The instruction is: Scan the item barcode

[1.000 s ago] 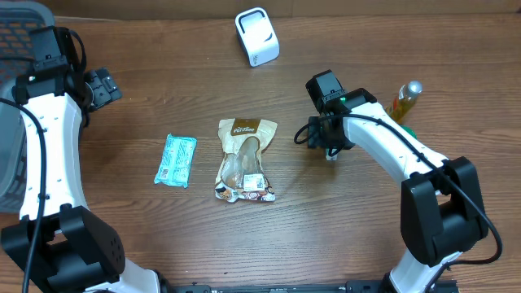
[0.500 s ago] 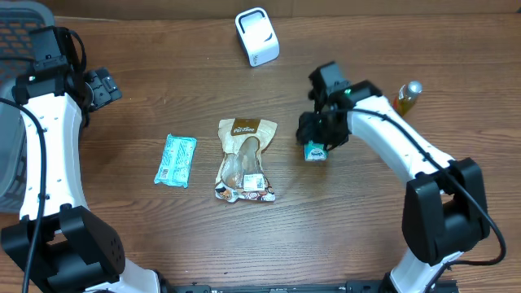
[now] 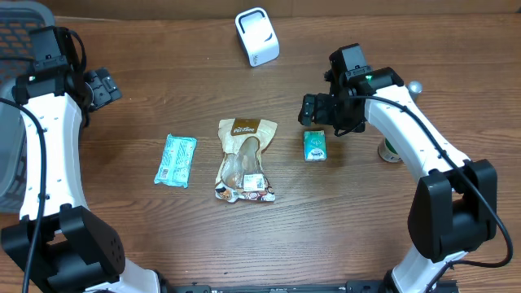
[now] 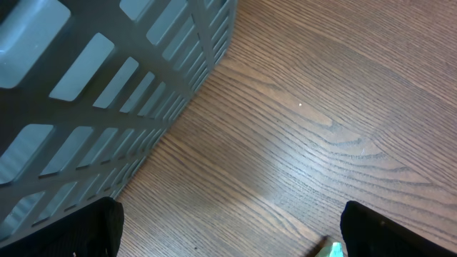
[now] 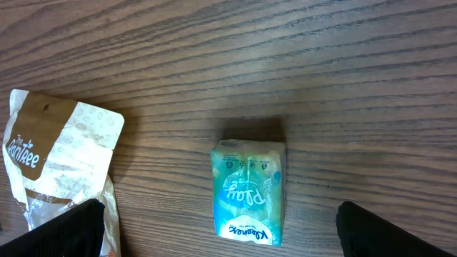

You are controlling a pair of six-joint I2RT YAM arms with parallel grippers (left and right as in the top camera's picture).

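A white barcode scanner (image 3: 257, 37) stands at the back of the table. A green tissue pack (image 3: 314, 146) (image 5: 248, 193) lies flat on the wood, right of a brown and clear snack bag (image 3: 244, 159) (image 5: 61, 153). Further left lies a light blue packet (image 3: 176, 160). My right gripper (image 3: 326, 114) (image 5: 228, 232) hovers just behind the tissue pack. It is open and holds nothing, and its dark fingertips (image 5: 71, 228) stand wide on either side of the pack. My left gripper (image 3: 99, 85) (image 4: 232, 232) is open and empty over bare wood at the far left.
A grey slatted basket (image 3: 16, 32) (image 4: 93, 86) fills the back left corner, close to my left gripper. A bottle with a silver cap (image 3: 415, 85) and a small white and green item (image 3: 390, 150) sit by my right arm.
My right gripper has set the green tissue pack down beside the snack bag, opened and drawn back toward the rear right. The left arm has not moved.
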